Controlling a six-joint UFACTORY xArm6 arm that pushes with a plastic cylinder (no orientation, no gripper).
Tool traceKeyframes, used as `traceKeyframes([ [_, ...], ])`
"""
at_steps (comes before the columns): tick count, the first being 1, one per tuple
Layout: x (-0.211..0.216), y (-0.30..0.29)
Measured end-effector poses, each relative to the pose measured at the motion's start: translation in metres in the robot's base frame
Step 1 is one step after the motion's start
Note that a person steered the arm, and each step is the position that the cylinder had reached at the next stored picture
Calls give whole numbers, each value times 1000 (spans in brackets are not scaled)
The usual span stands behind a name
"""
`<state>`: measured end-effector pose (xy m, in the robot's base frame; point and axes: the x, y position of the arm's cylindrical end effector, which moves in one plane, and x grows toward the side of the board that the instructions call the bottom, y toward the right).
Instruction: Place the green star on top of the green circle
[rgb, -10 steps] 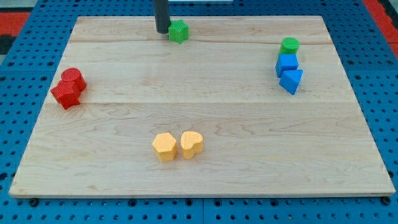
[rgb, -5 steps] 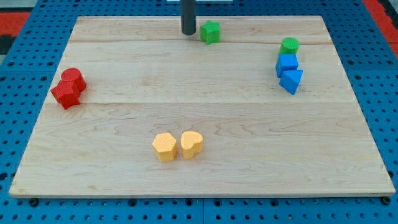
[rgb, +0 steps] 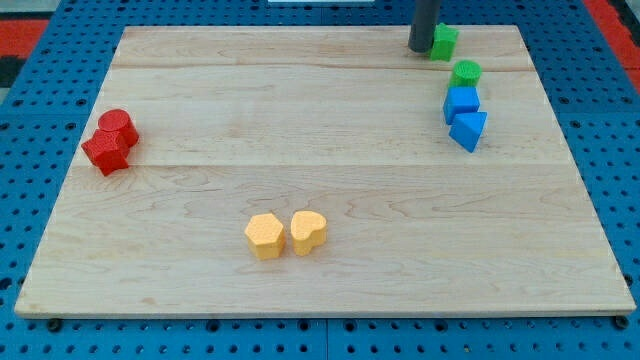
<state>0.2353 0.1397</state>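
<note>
Nearest the view's bottom, two yellow blocks (rgb: 286, 234) sit side by side on the wooden counter (rgb: 320, 290). Further up, two red blocks (rgb: 110, 142) touch at the view's left, while a blue cube (rgb: 461, 103) and a blue wedge (rgb: 468, 130) sit together toward the view's right. Just above them lies the green circle (rgb: 465, 72). Farthest, the green star (rgb: 444, 41) rests near the top edge, the tip (rgb: 421, 49) touching its left side. The arm carries no claw, only a rod. The star looks light, rigid and ready to slide; a push through its centre should limit spinning.
</note>
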Motion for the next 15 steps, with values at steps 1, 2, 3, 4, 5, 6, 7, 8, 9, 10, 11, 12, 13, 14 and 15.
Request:
traceKeyframes([
  [1,-17,-5],
  [2,-23,-4],
  [3,-26,6],
  [4,-31,40],
  [5,-27,49],
  [6,-14,49],
  [7,-9,49],
  [8,-19,49],
  [9,-39,60],
  [10,-43,93],
  [11,-31,167],
  [12,-2,181],
  [13,30,167],
  [14,41,166],
  [15,41,157],
])
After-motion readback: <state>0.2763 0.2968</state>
